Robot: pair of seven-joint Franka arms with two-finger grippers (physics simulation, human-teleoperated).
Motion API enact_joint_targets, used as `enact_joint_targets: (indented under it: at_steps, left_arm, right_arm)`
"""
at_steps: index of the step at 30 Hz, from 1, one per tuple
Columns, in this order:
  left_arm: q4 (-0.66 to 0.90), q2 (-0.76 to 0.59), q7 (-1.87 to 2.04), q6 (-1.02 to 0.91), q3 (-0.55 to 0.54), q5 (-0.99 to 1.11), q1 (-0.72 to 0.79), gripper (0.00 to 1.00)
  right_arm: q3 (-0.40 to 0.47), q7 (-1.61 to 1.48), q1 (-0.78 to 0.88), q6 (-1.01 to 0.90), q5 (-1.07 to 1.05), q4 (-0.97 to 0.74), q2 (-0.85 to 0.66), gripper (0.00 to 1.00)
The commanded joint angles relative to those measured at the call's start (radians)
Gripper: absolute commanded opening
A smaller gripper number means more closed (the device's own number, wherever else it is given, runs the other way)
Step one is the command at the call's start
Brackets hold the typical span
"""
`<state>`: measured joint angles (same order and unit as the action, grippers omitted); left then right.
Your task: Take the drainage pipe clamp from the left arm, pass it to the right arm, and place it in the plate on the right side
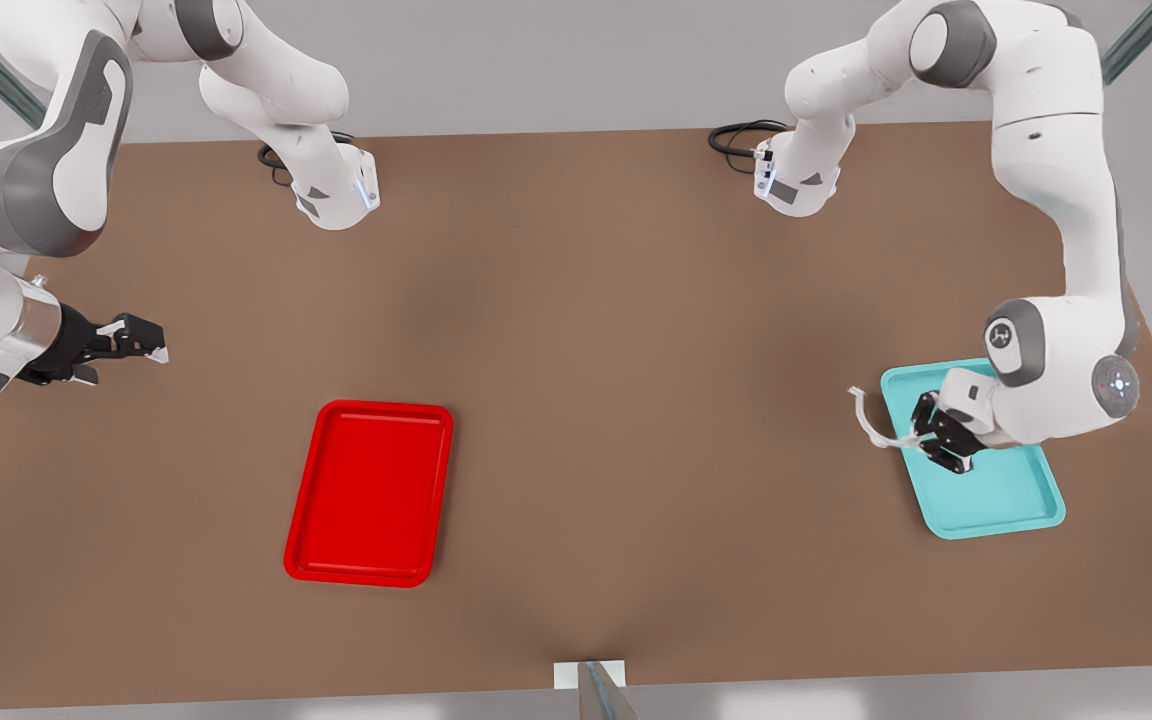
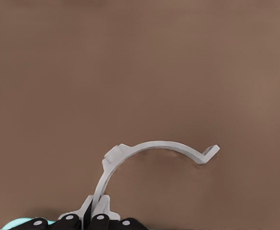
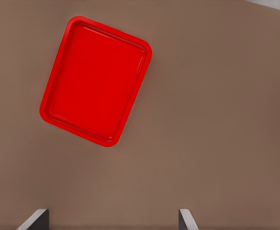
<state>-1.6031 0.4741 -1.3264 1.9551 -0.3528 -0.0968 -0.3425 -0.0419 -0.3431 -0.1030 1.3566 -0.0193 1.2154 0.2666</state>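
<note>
Early handover stage. Clamp (image 1: 871, 420) pinched by one end in left claw (image 1: 926, 438), at the front view's right, over the teal tray's (image 1: 1001, 500) edge, arc jutting out above the tabletop (image 1: 576, 330). Right claw (image 1: 141, 340) spread wide, waiting at the front view's left, near red plate (image 1: 371, 492). Next: bring both claws together mid-tabletop, right closing on the free end.
</note>
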Motion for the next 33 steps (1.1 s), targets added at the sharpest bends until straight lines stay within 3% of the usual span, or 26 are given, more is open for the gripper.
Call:
enact_joint_targets:
  at_steps: [1,4,9,11,14,15,19,22,28,33]
  left_arm:
    - [0.031,0.003,1.051,-0.102,-0.037,-0.129,0.031,0.21]
    - [0.071,0.008,1.501,0.06,-0.034,-0.172,0.191,0.21]
    - [0.189,0.103,1.731,0.206,-0.031,-0.167,0.39,0.21]
    - [0.279,0.172,1.837,0.269,-0.025,-0.116,0.464,0.21]
    - [0.293,0.215,1.868,0.4,-0.025,-0.116,0.548,0.21]
    - [0.293,0.222,1.866,0.429,-0.025,-0.116,0.571,0.21]
    - [0.315,0.235,1.862,0.432,-0.025,-0.116,0.612,0.21]
    - [0.325,0.236,1.874,0.472,-0.029,-0.118,0.64,0.21]
    - [0.338,0.228,1.9,0.47,-0.048,-0.121,0.642,0.21]
    - [0.336,0.239,1.891,0.47,-0.037,-0.116,0.663,0.21]
  right_arm:
    - [-0.001,-0.024,0.0,-0.001,-0.001,0.0,-0.001,1.0]
    - [-0.015,-0.016,0.02,-0.004,-0.08,0.0,-0.004,1.0]
    - [-0.069,-0.011,0.026,-0.025,-0.163,0.001,-0.003,1.0]
    - [-0.13,0.084,0.031,-0.024,-0.162,0.0,-0.003,1.0]
    - [-0.256,0.254,0.048,-0.019,-0.128,-0.008,-0.004,1.0]
    - [-0.256,0.291,0.08,-0.016,-0.123,-0.022,-0.003,1.0]
    - [-0.259,0.354,0.127,0.012,-0.093,-0.034,-0.003,1.0]
    - [-0.26,0.527,0.295,0.148,0.064,-0.04,0.088,1.0]
    - [-0.259,0.538,0.328,0.358,0.065,-0.04,0.247,1.0]
    - [-0.265,0.542,0.373,0.434,0.062,-0.039,0.287,1.0]
